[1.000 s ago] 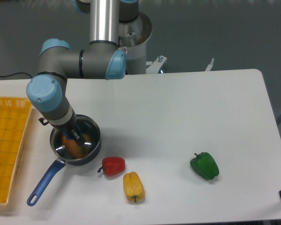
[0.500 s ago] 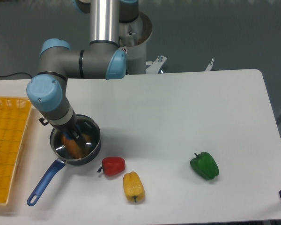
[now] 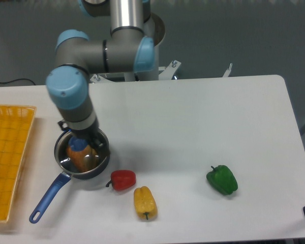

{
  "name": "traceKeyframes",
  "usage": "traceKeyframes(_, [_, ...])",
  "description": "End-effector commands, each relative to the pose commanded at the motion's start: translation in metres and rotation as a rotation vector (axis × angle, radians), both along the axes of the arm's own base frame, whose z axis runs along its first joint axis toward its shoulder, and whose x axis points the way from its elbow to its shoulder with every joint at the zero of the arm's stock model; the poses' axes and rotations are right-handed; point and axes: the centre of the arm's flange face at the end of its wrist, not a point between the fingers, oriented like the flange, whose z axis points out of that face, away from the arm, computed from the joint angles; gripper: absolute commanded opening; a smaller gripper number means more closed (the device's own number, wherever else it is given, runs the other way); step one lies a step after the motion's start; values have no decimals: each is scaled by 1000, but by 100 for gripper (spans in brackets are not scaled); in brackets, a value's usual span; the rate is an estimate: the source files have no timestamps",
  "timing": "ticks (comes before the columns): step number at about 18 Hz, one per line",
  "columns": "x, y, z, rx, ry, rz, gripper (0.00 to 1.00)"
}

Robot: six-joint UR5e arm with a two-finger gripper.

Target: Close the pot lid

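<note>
We see pot lid (image 3: pixel 82 154) seated on pot (image 3: pixel 82 165), blue knob just below-left of claw (image 3: pixel 89 141); claw opening hidden, cannot tell; pot handle points lower-left.

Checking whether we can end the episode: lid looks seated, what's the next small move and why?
Probably keep lifting the gripper straight up and clear. The pot lid seems to lie flat on the pot, its blue knob exposed and apparently free of the fingers, so nothing seems left to place. Whether the rim sits evenly all round is hard to tell.
</note>
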Motion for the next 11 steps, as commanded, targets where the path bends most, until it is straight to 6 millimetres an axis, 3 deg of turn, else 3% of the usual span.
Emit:
traceKeyframes(6, [-100, -66, -1, -22, 9, -79, 100])
traceKeyframes(11, [-155, -123, -3, -102, 41, -157, 100])
